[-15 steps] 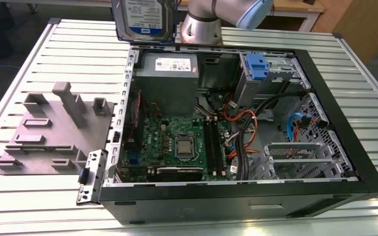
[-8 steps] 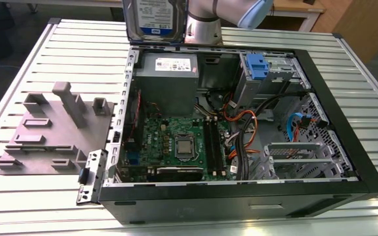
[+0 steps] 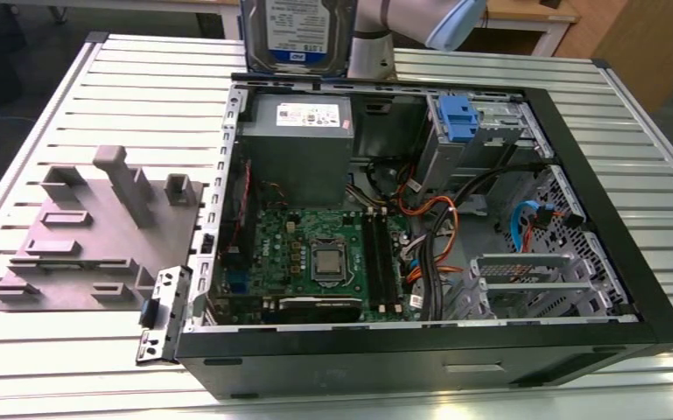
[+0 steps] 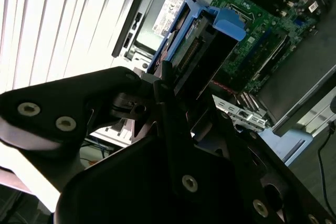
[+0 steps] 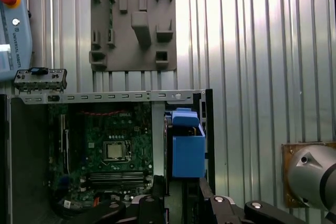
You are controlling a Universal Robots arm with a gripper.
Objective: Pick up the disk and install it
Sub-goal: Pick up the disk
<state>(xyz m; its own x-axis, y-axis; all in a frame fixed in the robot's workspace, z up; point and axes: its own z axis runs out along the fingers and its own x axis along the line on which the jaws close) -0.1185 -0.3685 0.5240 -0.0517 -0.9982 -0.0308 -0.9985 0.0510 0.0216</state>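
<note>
The disk [image 3: 297,33] is held upright in the air, above the far edge of an open computer case [image 3: 619,254] and over its grey power supply [image 3: 298,144]. In the second wrist view, the black gripper [image 4: 191,95] is seen pinched onto the disk. A grey fixture plate [image 3: 91,236] is laid on the slatted worktop [image 3: 32,114] beside the case.
</note>
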